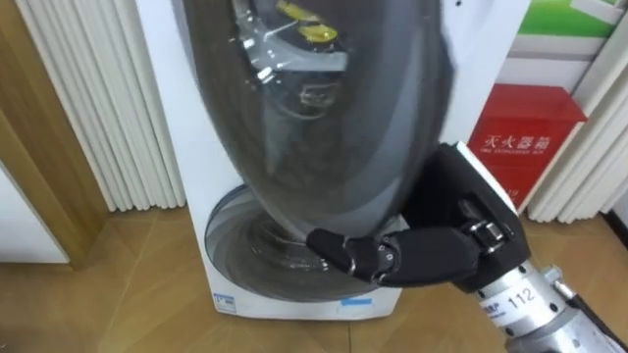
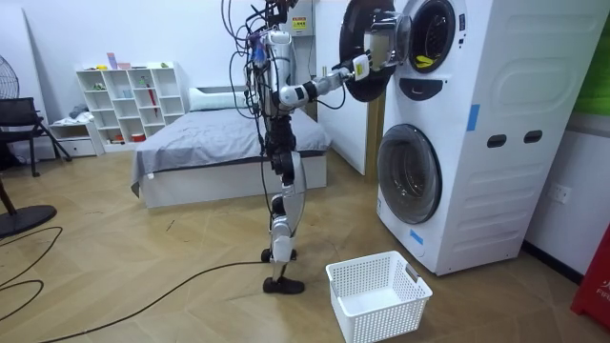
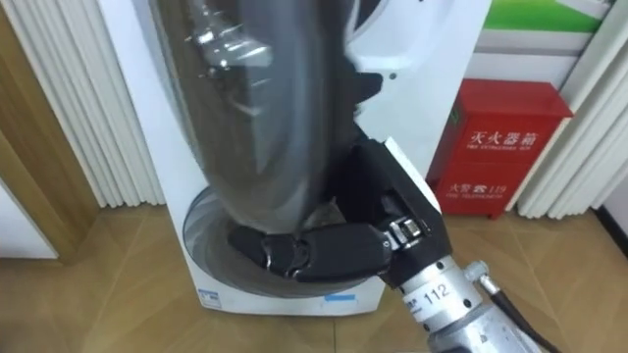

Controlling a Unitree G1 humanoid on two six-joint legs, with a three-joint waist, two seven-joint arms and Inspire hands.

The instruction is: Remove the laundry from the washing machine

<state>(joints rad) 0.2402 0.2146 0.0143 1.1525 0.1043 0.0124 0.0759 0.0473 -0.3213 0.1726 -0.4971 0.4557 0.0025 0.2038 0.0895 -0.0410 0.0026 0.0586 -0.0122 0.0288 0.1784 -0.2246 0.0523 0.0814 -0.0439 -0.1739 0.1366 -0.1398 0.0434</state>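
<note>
Wood flooring (image 2: 114, 248) runs across a bedroom. In the room view a white cube shelf (image 2: 129, 100) stands at upper left and a grey-covered bed (image 2: 205, 152) sits mid-frame. The robot stands right of the bed, facing two stacked white washing machines (image 2: 496, 95). A white laundry basket (image 2: 386, 322) rests on the floor at lower centre, near its feet. The upper machine's round door (image 1: 314, 127) is swung open. A yellow garment (image 1: 306, 29) lies in the drum, at the top of the left eye view, its long axis slanting from upper left to lower right. The right hand (image 1: 412, 257) lies against the door's lower rim, fingers nearly straight, pointing left, gripping nothing. The eye views add a red fire extinguisher box (image 1: 520, 137) at the right
</note>
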